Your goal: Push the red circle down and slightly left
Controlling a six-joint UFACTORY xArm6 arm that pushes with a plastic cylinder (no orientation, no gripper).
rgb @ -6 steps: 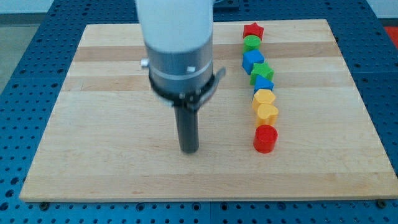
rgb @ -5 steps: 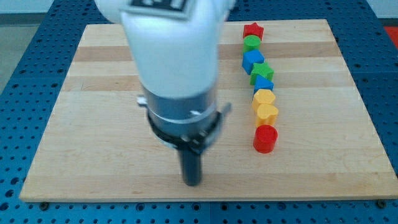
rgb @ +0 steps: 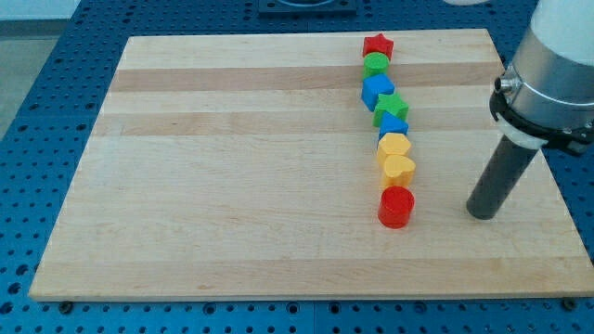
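Camera view: a wooden board (rgb: 232, 167) lies on a blue table with holes (rgb: 56, 56).
Holder: the board has no bowl or box on it; it holds eight small blocks.
Red circle: the red circle (rgb: 396, 206) is the lowest block in the row, standing right up against the yellow heart.
Row above the red circle: going up from it come a yellow heart (rgb: 399, 168), a yellow block (rgb: 393, 146), a blue block (rgb: 393, 125), a green star (rgb: 391, 105), a blue block (rgb: 377, 89), a green circle (rgb: 376, 64) and a red star (rgb: 378, 44).
My tip: my tip (rgb: 481, 214) rests on the board to the view's right of the red circle, near it but not touching.
Jaws: there are none, only a dark rod.
Change: a moment ago my tip was far to the view's left of the red circle; now it is on the other side. The blocks have not moved.
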